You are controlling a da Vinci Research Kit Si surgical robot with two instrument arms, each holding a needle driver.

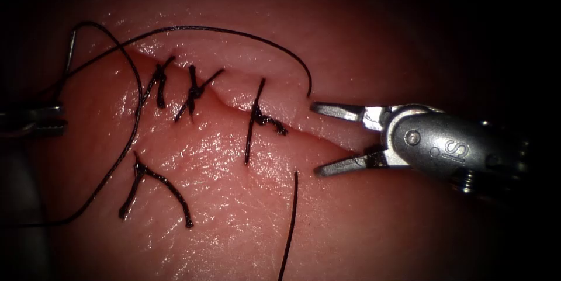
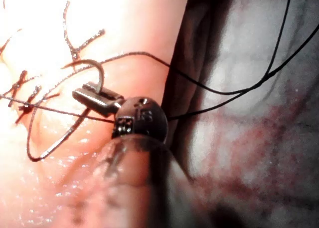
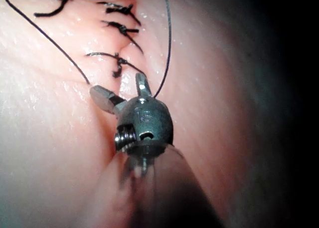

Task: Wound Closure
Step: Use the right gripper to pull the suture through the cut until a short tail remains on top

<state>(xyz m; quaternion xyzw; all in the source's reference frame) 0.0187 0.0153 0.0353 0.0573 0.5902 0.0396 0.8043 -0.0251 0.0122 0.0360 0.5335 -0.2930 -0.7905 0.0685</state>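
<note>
Left pincer (image 2: pixel 79 94) clamped on needle (image 2: pixel 94 68) mid-curve, above tissue (image 1: pixel 234 199), left of cut (image 1: pixel 304 132). Right pincer (image 1: pixel 315 139) apart, empty, astride cut. Thread (image 1: pixel 234 31) trails across.

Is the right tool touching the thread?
Apart. In the endoscope view the right end effector is wide open and empty, and the thread ends above its upper jaw with bare tissue showing between them.

The only readable marking is "IS", seen upside down, stamped on the metal wrist housing of the right end effector (image 1: pixel 316 139), toward 3 o'clock in the endoscope view.
</note>
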